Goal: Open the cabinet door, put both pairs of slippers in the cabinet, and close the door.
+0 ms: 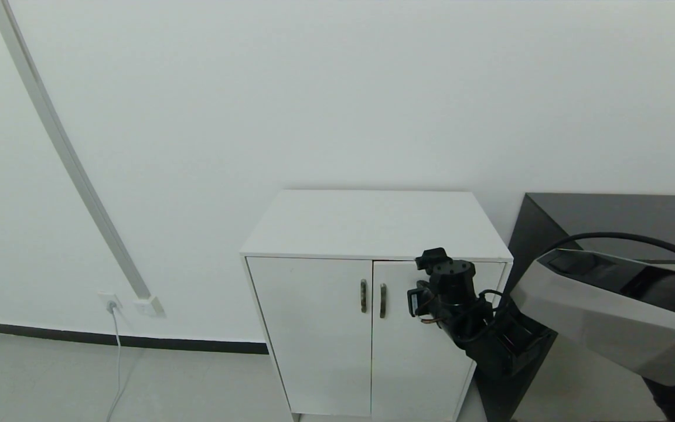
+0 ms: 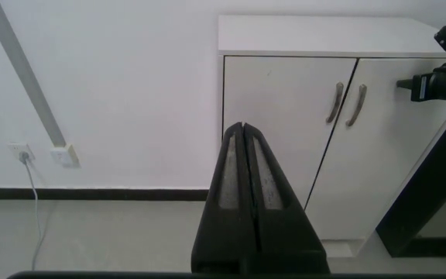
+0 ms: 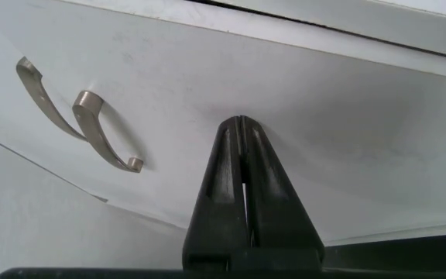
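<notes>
The white cabinet stands against the wall with two doors. Its left door and right door look closed, and their metal handles meet in the middle. My right gripper is shut, its tips against or just off the right door's upper part, a short way beside that door's handle. From the head view this gripper sits in front of the right door. It also appears far off in the left wrist view as the right gripper. My left gripper is shut and empty, well back from the cabinet.
A black piece of furniture stands right beside the cabinet. On the wall to the left are a socket with a hanging cable and a slanted grey conduit strip. Open floor lies left of the cabinet.
</notes>
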### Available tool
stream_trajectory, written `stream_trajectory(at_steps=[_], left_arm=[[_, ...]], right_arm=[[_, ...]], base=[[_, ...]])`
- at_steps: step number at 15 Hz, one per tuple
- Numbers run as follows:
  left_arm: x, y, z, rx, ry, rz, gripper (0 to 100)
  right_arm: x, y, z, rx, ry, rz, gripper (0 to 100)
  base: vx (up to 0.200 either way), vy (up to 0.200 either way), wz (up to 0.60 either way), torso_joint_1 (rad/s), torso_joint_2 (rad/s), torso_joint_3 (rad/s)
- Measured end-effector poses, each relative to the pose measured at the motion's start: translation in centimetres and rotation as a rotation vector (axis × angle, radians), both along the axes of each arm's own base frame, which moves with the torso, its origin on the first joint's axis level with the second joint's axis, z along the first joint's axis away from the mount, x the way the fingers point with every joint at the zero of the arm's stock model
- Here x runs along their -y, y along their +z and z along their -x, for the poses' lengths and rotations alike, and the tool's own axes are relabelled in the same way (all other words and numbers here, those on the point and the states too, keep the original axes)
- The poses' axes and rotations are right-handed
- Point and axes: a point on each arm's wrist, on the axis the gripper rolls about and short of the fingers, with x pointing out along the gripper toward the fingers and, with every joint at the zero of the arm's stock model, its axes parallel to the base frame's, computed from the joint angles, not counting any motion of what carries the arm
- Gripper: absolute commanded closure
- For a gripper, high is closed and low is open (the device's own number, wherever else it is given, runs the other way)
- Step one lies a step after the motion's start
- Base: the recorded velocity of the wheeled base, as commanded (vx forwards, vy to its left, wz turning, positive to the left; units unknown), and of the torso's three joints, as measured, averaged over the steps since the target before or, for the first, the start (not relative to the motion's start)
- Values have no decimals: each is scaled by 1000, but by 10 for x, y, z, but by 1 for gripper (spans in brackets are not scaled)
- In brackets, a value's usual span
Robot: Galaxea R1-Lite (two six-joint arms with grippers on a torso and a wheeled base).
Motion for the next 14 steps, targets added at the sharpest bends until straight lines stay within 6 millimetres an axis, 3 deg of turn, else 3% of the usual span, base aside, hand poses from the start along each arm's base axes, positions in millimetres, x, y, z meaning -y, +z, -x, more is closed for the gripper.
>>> stream_trajectory(at_steps=[14], left_arm=[[0, 0, 0, 0, 0, 0, 100]], right_arm=[[4, 2, -7, 13, -17, -6, 100]], base=[[0, 0, 0, 0, 0, 0]])
